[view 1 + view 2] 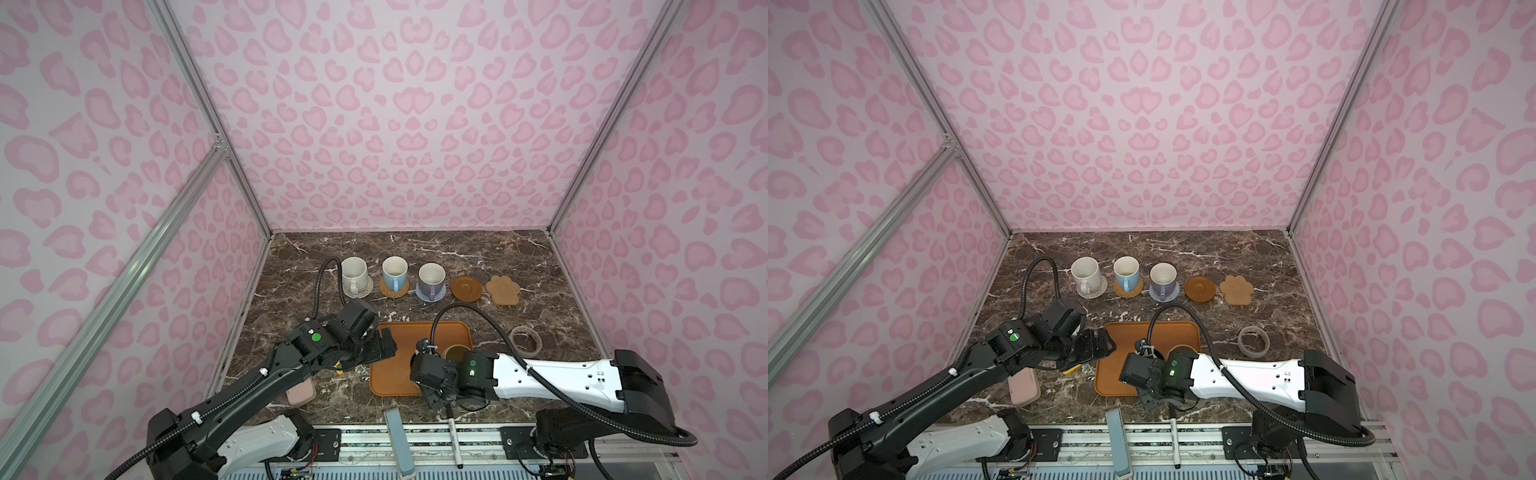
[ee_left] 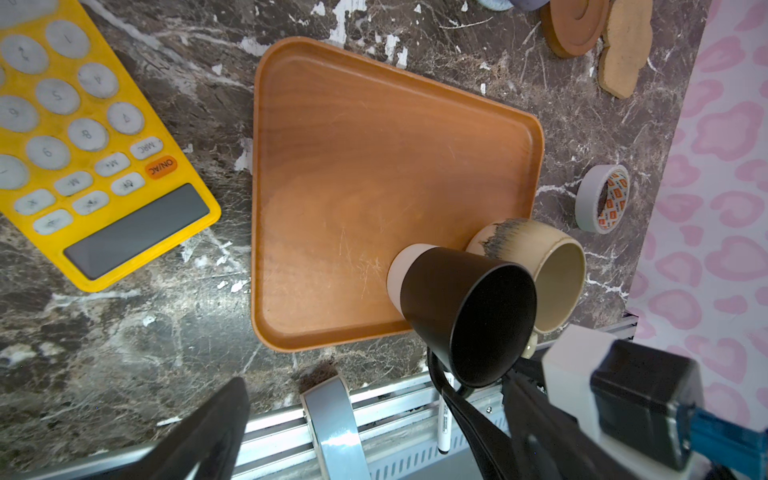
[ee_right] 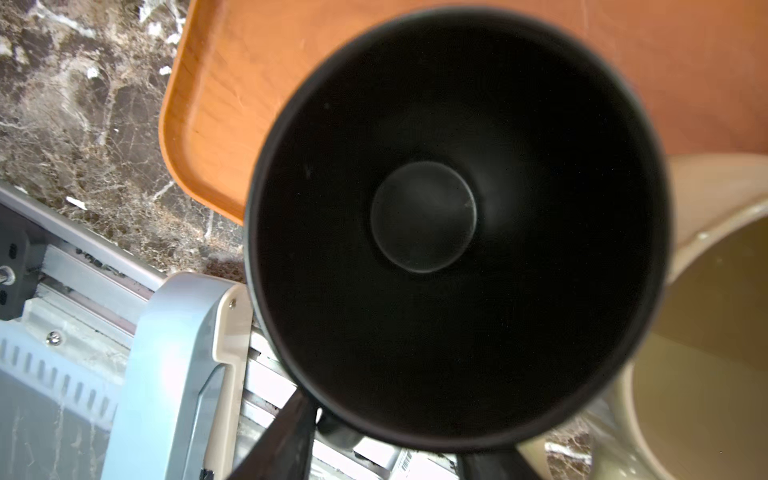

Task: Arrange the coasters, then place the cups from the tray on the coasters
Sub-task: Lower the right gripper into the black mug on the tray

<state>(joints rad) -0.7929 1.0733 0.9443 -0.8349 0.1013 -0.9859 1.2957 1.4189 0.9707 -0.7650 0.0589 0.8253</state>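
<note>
The orange-brown tray point(image 1: 405, 365) holds the black cup point(image 2: 465, 307) and the squat cream cup point(image 1: 457, 353) at its front right. My right gripper point(image 3: 390, 436) reaches down over the black cup, its fingers point(image 3: 291, 436) either side of the handle, apart from it. The cup is hidden under that wrist in both top views. My left gripper point(image 1: 384, 345) hangs wide open over the tray's left edge, holding nothing. At the back the white cup point(image 1: 354, 272), blue cup point(image 1: 395, 270) and lavender cup point(image 1: 431, 276) stand on coasters. The brown disc coaster point(image 1: 466, 288) and paw coaster point(image 1: 503, 289) lie bare.
A tape ring point(image 1: 525, 340) lies right of the tray. A yellow calculator point(image 2: 83, 137) and a pink case point(image 1: 300, 392) lie left of it. A grey-blue bar point(image 1: 399, 440) and a marker pen point(image 1: 454, 440) rest on the front rail. Pink walls close three sides.
</note>
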